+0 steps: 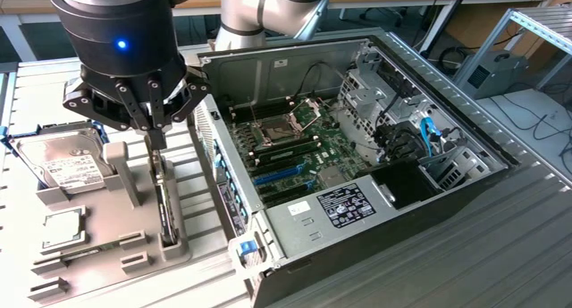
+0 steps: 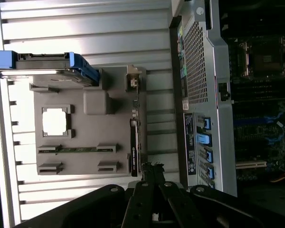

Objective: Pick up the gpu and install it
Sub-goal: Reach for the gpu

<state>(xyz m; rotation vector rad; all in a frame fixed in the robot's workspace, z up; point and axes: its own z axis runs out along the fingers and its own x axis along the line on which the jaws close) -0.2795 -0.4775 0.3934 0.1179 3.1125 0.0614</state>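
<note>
Here we go: the claw (image 1: 157, 142) hangs low over the grey holder (image 1: 107, 221) at the exterior view's left. Its two fingers are pressed tight together, and there's nothing between them. Right under the fingertips stands the gpu (image 1: 163, 207), a slim black card set on its long edge in a slot. That slot runs along the holder's side nearest the computer case (image 1: 268, 70).

Over to the wrist view, and the claw (image 2: 151, 167) sits by one end of the gpu (image 2: 133, 152), a touch off towards the case (image 2: 199, 71), with no grip on the card. The gpu is seated in the holder (image 2: 85, 137).

Elsewhere on the holder, a silver hard drive (image 1: 58, 161) with a white label stands propped at the end far from the claw's side. In the wrist view it sits in a blue carrier (image 2: 42, 64). A small square chip (image 1: 61, 229) lies flat in its pocket (image 2: 55, 121), and beside it a thin green memory stick (image 2: 78, 149) rests between clips.

The case lies open on the ribbed metal desk (image 1: 500, 254), showing the green motherboard (image 1: 299, 157), blue slots (image 1: 281, 175) and a labelled power supply (image 1: 344, 204)
</note>
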